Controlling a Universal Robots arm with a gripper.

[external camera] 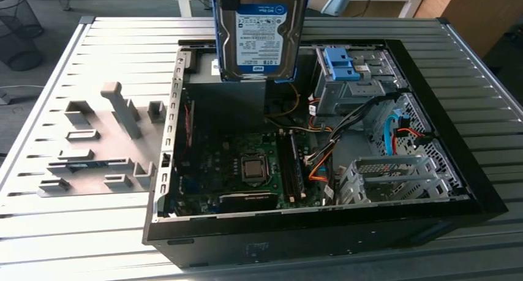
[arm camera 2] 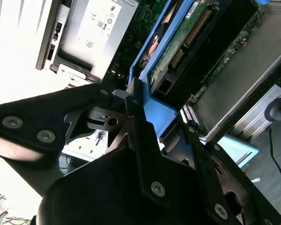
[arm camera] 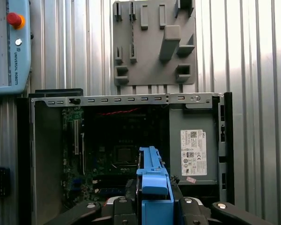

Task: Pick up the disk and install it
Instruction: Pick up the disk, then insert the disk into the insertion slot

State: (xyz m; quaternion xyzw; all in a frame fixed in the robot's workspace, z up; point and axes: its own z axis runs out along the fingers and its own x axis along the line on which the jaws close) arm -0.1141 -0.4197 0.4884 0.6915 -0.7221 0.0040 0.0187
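Slatted metal table carrying an open computer case, with a grey fixture plate just beside it on the exterior view's left. You see the disk held upright over the far end of the case, its white-and-blue label facing the exterior camera, while in both wrist views the gripper is clamped on the disk's blue frame. Inside the case lie the motherboard and, toward the exterior view's right, a drive cage topped by a blue bracket; the first wrist view adds the grey power-supply box.
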